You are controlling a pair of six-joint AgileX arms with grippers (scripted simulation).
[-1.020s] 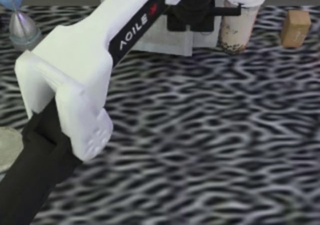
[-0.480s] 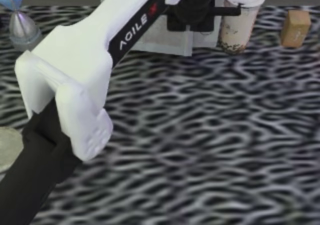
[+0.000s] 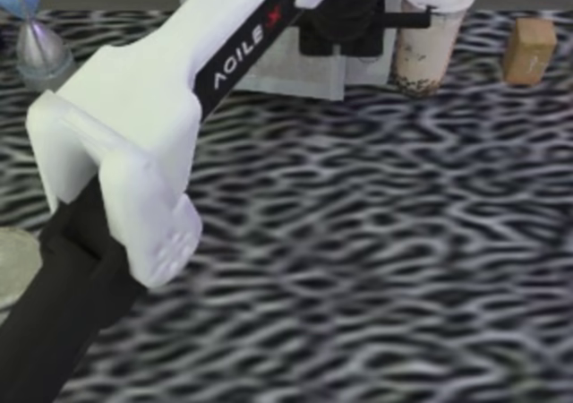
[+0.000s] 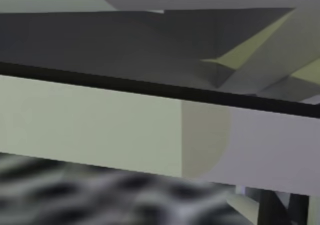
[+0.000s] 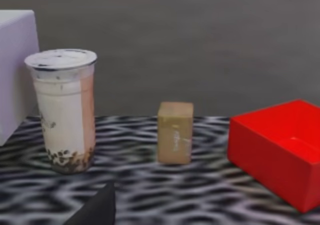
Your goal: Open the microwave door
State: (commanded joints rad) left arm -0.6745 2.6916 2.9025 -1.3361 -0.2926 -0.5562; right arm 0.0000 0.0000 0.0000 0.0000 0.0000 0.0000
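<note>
Our left arm [image 3: 134,143] reaches from the near left to the microwave [image 3: 295,72] at the far edge of the table; its gripper [image 3: 345,13] sits at the microwave door [image 4: 100,120], fingers hidden, so we cannot tell their state. The door looks light and stiff (hinged, likely slick), best hooked at its free edge. The bubble tea cup [image 3: 430,31] stands just beside it.

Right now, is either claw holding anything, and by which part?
Cannot be told. The left claw is at the microwave front, its fingers hidden; only a finger of the right claw is in view.
</note>
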